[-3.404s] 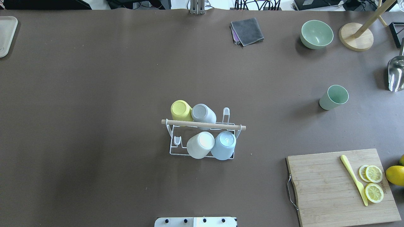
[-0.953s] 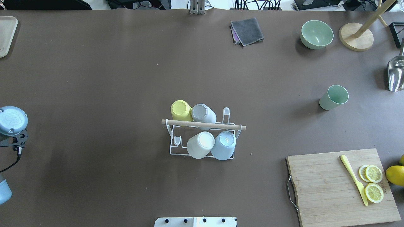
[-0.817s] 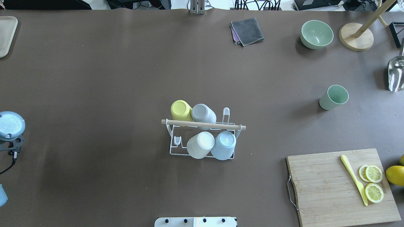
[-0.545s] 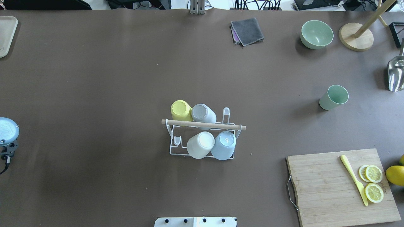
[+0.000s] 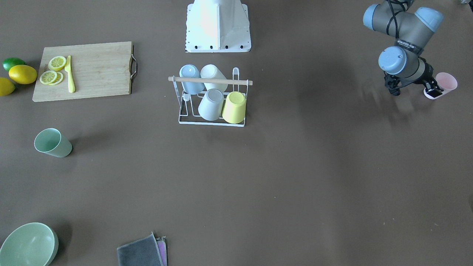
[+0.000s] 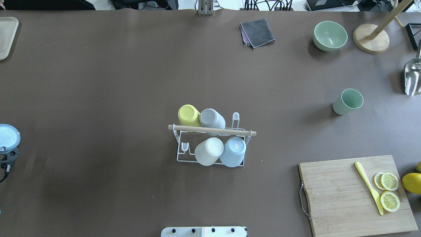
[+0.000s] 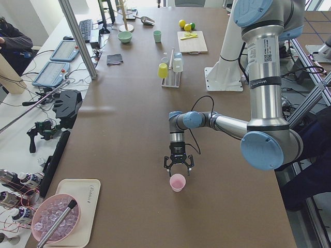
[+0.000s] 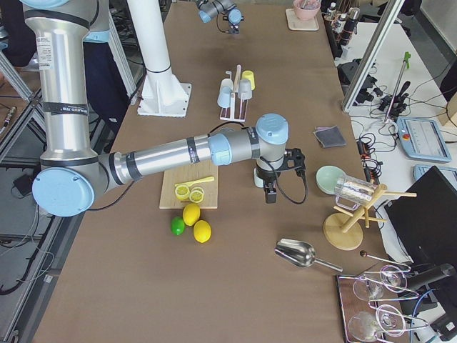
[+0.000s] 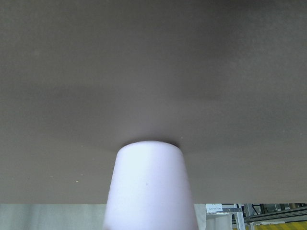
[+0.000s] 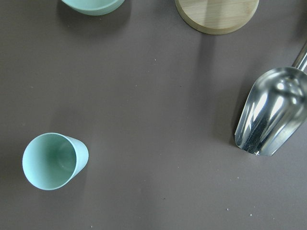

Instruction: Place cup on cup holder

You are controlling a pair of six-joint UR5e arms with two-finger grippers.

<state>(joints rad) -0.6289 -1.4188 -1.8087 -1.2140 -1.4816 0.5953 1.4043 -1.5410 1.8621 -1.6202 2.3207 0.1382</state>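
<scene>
The cup holder [image 5: 211, 122], a white wire rack with a wooden rod [image 6: 212, 130], stands mid-table and carries several upturned cups. A pink cup [image 5: 446, 82] stands upright near the table's left end; it also shows in the exterior left view [image 7: 177, 182] and close up in the left wrist view [image 9: 151, 187]. My left gripper [image 5: 433, 91] is level with the pink cup, open, with the cup just beyond its fingertips. A green cup [image 6: 347, 101] stands on the right, below my right wrist camera [image 10: 53, 161]. My right gripper [image 8: 271, 193] points down there; it is open.
A cutting board [image 6: 348, 200] with lemon slices and a yellow knife lies front right. A green bowl [image 6: 330, 35], a wooden stand base [image 6: 371, 38], a metal scoop [image 10: 273, 115] and a grey cloth [image 6: 257, 33] sit at the back right. A tray [image 6: 6, 36] is back left.
The left arm came into the overhead view at the left edge, then its wrist slid further left and toward the robot. The right arm has moved too; the objects in that view have not.
</scene>
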